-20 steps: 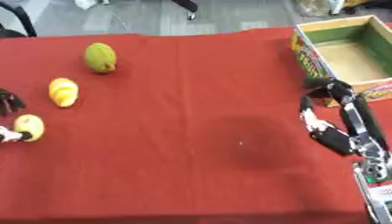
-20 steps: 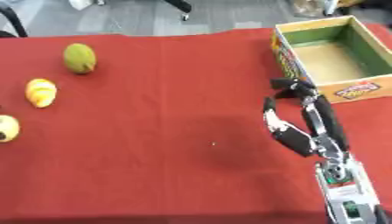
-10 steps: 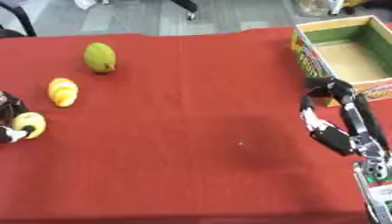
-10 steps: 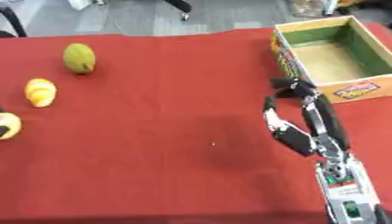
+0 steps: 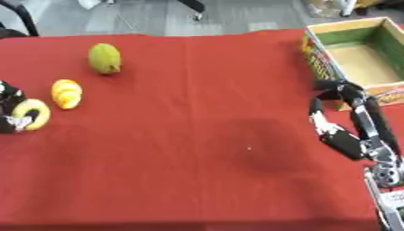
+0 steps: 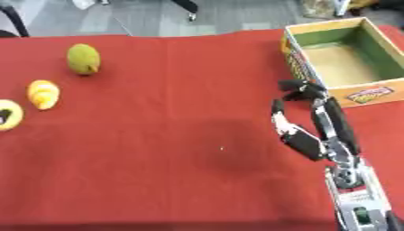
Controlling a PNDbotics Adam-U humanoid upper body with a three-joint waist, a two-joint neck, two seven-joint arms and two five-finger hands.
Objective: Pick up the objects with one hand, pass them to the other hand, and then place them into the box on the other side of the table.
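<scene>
While the right hand [image 6: 304, 131] waits with fingers relaxed and holding nothing, just short of the green-lined cardboard box [image 6: 377, 92] beyond its fingertips, the left hand [image 5: 8, 108] at the picture's edge has its fingers curled round a small round yellow fruit [image 5: 33, 113]. This looks like the pick-up step. Just beyond that hand lies a yellow-orange ridged fruit [image 5: 66, 93], and farther off a green pear-shaped fruit [image 5: 105, 58]. Next, the lift must carry the fruit across the red tablecloth [image 5: 205, 99] toward the right hand for the pass.

Green fruit [image 5: 105, 58], orange-yellow piece [image 5: 66, 93] and round yellow fruit lie left; open box [image 5: 315, 56] far right
</scene>
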